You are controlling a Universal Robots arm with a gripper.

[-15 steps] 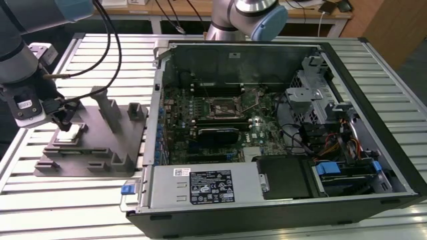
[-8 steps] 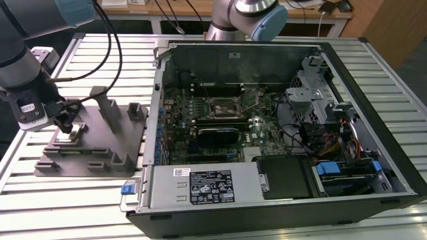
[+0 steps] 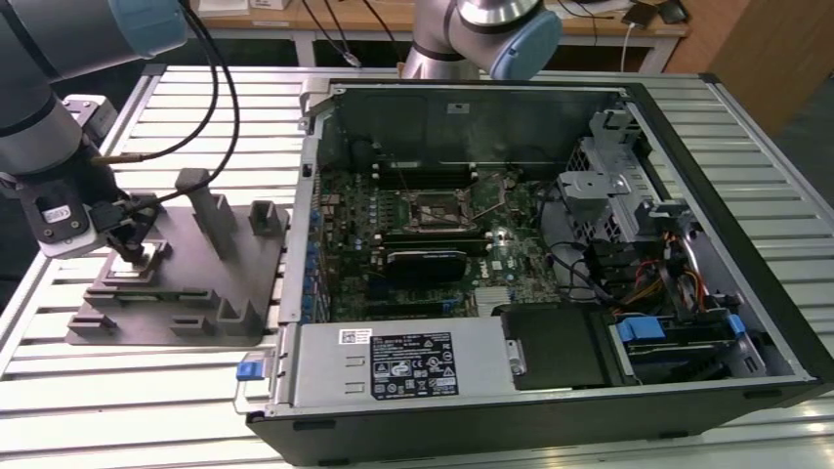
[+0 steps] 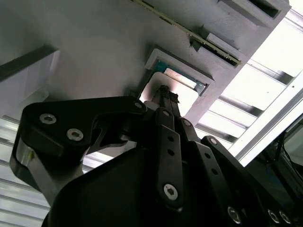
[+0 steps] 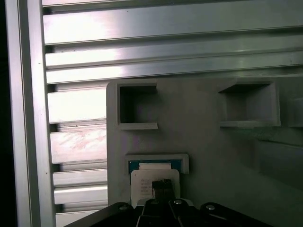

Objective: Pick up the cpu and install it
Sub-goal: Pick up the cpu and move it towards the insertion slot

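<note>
The cpu (image 4: 185,96), a flat silver square with a thin green rim, lies in a shallow square recess of the grey fixture block (image 3: 195,293). In the first wrist view the cpu (image 5: 142,181) sits in the same recess. My gripper (image 3: 131,258) stands over it at the exterior view's left, pointing straight down. Both wrist views show the gripper (image 4: 163,90) (image 5: 162,185) shut, its narrow tip resting on the chip's top face. The cpu (image 3: 154,252) shows as a pale patch beside the tip. The black-framed socket (image 3: 437,205) lies in the middle of the motherboard.
An open computer case (image 3: 548,391) lies on the slatted metal table (image 3: 78,410), right of the fixture block. Upright grey posts (image 3: 202,210) rise from the block close to the gripper. A second robot arm (image 3: 489,24) stands behind the case. A black cable (image 3: 222,88) trails from my arm.
</note>
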